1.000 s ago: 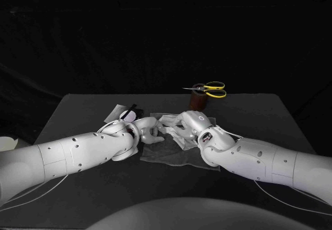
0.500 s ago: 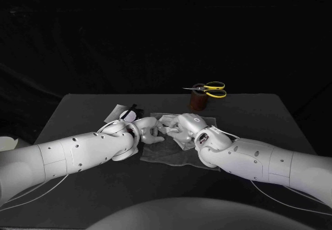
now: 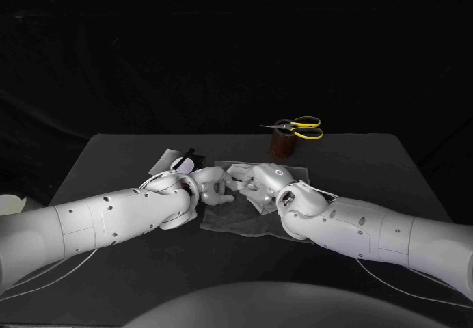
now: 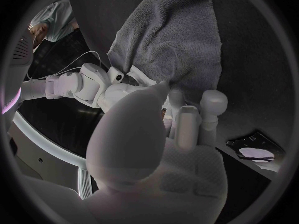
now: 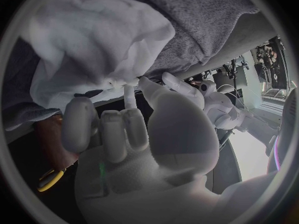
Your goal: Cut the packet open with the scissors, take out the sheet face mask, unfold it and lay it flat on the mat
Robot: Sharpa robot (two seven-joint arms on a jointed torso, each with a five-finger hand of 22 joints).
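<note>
grey mat [image 3: 241,222] lies under both hands, and i see the crumpled white mask [image 5: 99,40] bunched on it. my right hand [image 3: 266,181] pinches the mask's edge. left hand [image 3: 205,186] sits just beside it, grip i can't tell. packet [image 3: 173,162] lies behind the left hand, scissors [image 3: 301,127] farther back.

Left robot hand [image 3: 205,186] and right robot hand [image 3: 260,180] meet over grey mat [image 3: 236,222], crumpled white sheet mask [image 3: 236,175] between them. Packet [image 3: 169,162] just behind left robot hand. Scissors [image 3: 301,127] across top of brown holder [image 3: 283,144], worktop [image 3: 384,171] far edge.
</note>
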